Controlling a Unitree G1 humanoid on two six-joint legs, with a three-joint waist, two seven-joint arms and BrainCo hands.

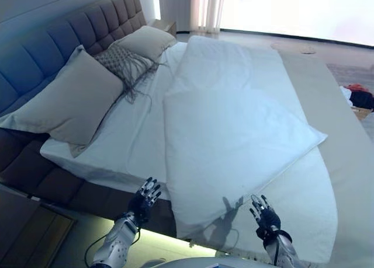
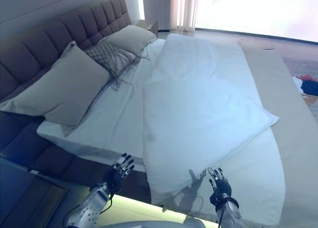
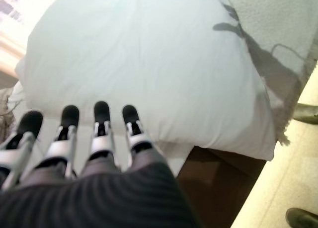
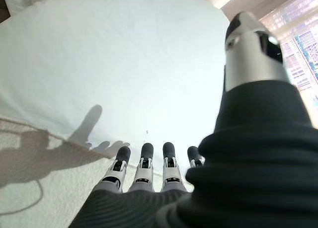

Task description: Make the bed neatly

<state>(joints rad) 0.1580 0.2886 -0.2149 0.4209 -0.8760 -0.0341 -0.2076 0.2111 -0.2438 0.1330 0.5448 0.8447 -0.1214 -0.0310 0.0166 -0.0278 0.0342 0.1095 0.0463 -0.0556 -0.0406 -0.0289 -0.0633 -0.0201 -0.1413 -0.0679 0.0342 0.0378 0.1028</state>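
Observation:
A white duvet [image 1: 234, 122] lies askew on the bed, folded on itself, with its near corner [image 1: 193, 221] hanging at the bed's near edge. A white sheet [image 1: 134, 134] is bare to its left. My left hand [image 1: 145, 199] is open, held just in front of the bed edge left of the duvet corner; in the left wrist view its fingers [image 3: 102, 133] point at the duvet [image 3: 149, 64]. My right hand [image 1: 266, 215] is open, hovering over the beige blanket [image 1: 310, 215] by the duvet's lower edge [image 4: 59, 133]. Neither hand holds anything.
Two beige pillows [image 1: 70, 101] [image 1: 146, 41] and a fringed grey cushion [image 1: 124, 63] lean on the tufted headboard [image 1: 52, 37]. A dark bedside unit [image 1: 29, 221] stands at lower left. Clothes lie in a basket [image 1: 357, 98] on the floor at the right. A bright window is beyond the bed.

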